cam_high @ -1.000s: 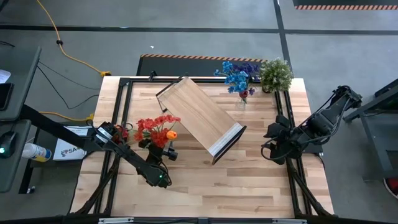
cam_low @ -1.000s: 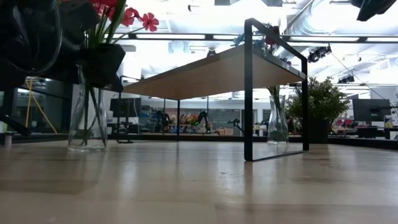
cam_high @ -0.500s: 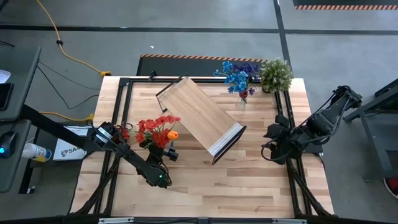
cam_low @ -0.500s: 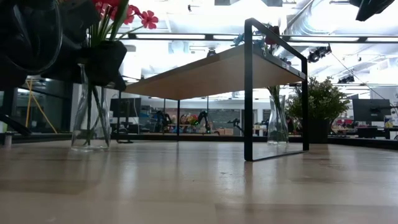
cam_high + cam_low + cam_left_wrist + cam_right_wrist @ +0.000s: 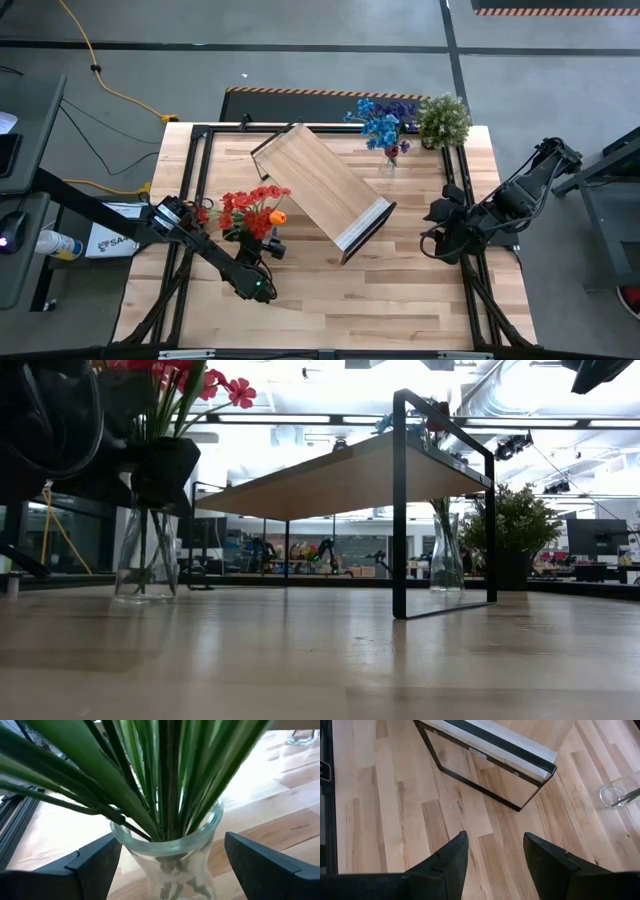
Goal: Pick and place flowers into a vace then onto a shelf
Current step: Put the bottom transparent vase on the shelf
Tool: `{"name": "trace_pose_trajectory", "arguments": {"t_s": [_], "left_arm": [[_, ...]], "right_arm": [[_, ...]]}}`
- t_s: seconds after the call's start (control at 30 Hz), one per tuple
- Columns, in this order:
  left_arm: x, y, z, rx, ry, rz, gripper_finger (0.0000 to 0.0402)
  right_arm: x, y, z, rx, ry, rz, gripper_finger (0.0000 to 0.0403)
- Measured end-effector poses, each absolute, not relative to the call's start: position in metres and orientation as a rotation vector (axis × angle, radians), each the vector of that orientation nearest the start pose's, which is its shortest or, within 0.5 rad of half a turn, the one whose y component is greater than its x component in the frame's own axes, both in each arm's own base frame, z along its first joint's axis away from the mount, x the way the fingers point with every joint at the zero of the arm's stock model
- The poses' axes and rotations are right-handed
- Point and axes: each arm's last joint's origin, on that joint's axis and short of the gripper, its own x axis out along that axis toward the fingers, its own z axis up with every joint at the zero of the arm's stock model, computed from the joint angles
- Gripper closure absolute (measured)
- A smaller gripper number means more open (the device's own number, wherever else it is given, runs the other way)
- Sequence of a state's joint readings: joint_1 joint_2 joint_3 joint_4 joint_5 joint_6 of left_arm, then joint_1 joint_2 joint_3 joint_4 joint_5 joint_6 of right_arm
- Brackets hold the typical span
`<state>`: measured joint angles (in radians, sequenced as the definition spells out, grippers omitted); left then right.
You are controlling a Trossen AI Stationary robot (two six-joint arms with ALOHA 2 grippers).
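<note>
A clear glass vase (image 5: 147, 555) stands by its base on the table's left half. It holds red and orange flowers (image 5: 250, 205), whose green stems (image 5: 160, 780) fill its mouth. My left gripper (image 5: 260, 240) is at the vase's neck, one finger on each side (image 5: 172, 842). The light-wood shelf (image 5: 318, 188) stands slantwise in the middle on its black frame (image 5: 400, 510). Behind it, blue and purple flowers (image 5: 380, 122) stand in a second glass vase (image 5: 446, 550). My right gripper (image 5: 495, 845) hangs open over bare table right of the shelf (image 5: 435, 228). My left gripper has the vase between its two open fingers at the neck just under the rim (image 5: 120, 837), one finger on each side of the glass. It comes level from the table's near side. The vase stands upright with its base on the table.
A bushy pale-green potted plant (image 5: 443, 118) stands at the far right corner beside the blue flowers. The shelf's white-strip end (image 5: 520, 745) faces the right arm. Bare wood lies along the near edge (image 5: 340, 300). Black frame rails (image 5: 190, 180) run along the table's sides.
In the low view the vase with the red flowers has slid a little toward the table's right and stayed upright on its base. My left gripper has moved with it at the neck. The right arm has kept still.
</note>
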<state>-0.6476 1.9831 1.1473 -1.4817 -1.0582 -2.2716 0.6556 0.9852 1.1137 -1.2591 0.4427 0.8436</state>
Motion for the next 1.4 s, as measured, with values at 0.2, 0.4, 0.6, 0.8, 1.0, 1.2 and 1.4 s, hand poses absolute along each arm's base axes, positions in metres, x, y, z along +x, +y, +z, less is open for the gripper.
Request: {"name": "trace_pose_trajectory", "arguments": {"t_s": [0.2, 0.4, 0.6, 0.8, 1.0, 1.2, 1.4], "left_arm": [[0.238, -0.148, 0.144, -0.141, 0.392, 1.255, 0.0045], [0.237, -0.148, 0.144, -0.132, 0.397, 1.259, 0.0109], [0.237, -0.148, 0.144, -0.133, 0.394, 1.257, 0.018], [0.237, -0.148, 0.144, -0.128, 0.396, 1.257, 0.0194], [0.237, -0.148, 0.144, -0.153, 0.377, 1.263, 0.0194], [0.239, -0.149, 0.147, -0.177, 0.357, 1.265, 0.0194], [0.25, -0.157, 0.17, -0.193, 0.336, 1.228, 0.0194]], "right_arm": [[0.126, 0.081, 0.329, 0.186, 0.945, -0.22, 0.0222], [0.126, 0.081, 0.329, 0.187, 0.945, -0.221, 0.0222], [0.126, 0.081, 0.329, 0.187, 0.945, -0.221, 0.0221], [0.126, 0.081, 0.329, 0.186, 0.945, -0.22, 0.0222], [0.126, 0.081, 0.329, 0.174, 0.947, -0.213, 0.0222], [0.126, 0.081, 0.329, 0.171, 0.946, -0.213, 0.0222], [0.126, 0.081, 0.33, 0.163, 0.933, -0.227, 0.0221]]}}
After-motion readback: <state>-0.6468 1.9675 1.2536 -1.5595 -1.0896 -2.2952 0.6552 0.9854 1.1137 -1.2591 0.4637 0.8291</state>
